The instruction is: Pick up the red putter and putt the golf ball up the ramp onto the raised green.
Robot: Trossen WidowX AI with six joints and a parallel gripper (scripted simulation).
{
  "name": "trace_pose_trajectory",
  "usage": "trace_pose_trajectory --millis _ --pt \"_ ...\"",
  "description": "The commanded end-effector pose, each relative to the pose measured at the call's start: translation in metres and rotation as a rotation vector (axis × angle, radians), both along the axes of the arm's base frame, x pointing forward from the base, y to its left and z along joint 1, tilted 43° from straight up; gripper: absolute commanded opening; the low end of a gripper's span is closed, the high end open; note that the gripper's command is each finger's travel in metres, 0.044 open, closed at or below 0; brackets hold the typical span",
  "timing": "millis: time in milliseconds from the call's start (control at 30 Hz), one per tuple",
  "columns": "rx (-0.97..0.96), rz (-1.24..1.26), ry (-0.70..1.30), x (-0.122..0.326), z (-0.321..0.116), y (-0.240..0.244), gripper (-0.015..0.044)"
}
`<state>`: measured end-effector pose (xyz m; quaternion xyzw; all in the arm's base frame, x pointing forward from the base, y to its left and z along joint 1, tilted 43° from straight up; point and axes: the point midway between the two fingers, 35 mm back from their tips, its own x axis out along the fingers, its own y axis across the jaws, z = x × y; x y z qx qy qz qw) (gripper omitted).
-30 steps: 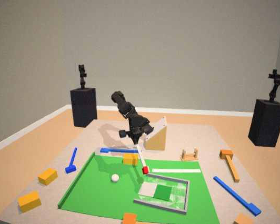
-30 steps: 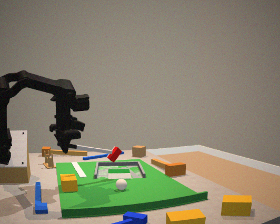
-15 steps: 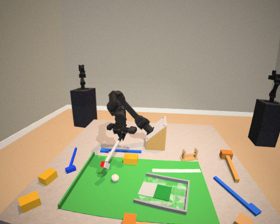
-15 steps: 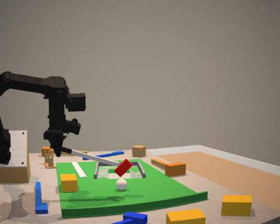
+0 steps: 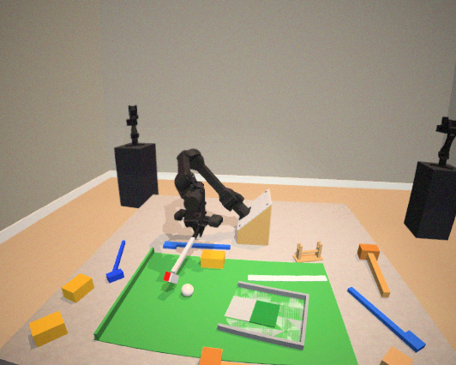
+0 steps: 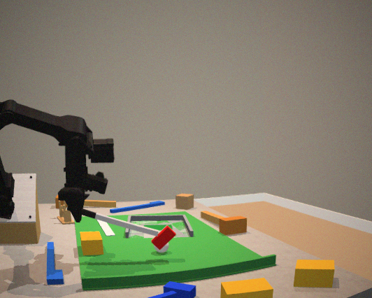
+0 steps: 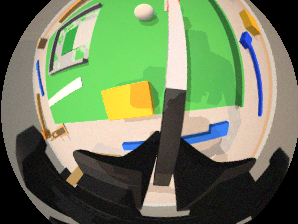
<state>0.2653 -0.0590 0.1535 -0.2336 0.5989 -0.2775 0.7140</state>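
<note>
My gripper (image 5: 197,235) (image 6: 79,215) (image 7: 164,134) is shut on the dark grip of the red putter. The putter's pale shaft (image 5: 183,254) (image 6: 127,224) (image 7: 176,55) slopes down over the green mat, and its red and white head (image 5: 171,277) (image 6: 163,238) is a little above the mat. The white golf ball (image 5: 187,290) (image 6: 161,248) (image 7: 144,12) rests on the mat close to the head, on the ramp side in the top view. The pale ramp (image 5: 240,308) leads to the raised dark green square (image 5: 265,313) (image 7: 70,40) inside a grey border (image 5: 305,321) (image 6: 190,227).
A yellow block (image 5: 213,260) (image 6: 91,243) (image 7: 127,101) stands at the mat's near-robot edge, beside a blue putter (image 5: 199,246) (image 6: 51,262). A green rail (image 5: 126,291) (image 6: 180,272) lines one mat side. A wooden rack (image 5: 309,253), blue and orange clubs and several blocks lie around the mat.
</note>
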Motion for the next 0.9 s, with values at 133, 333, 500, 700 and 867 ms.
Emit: trace_pose_trajectory --millis 133,333,500,700,867 --pt "-0.004 0.005 -0.015 0.002 -0.004 -0.007 0.0000" --pt "-0.004 0.005 -0.015 0.003 -0.012 -0.014 0.0000" --pt "-0.005 0.005 -0.015 0.004 -0.017 -0.019 0.0000" --pt "-0.004 0.002 -0.012 0.005 -0.019 -0.021 0.0000" --pt "-0.004 0.002 -0.012 0.005 -0.019 -0.021 0.0000"
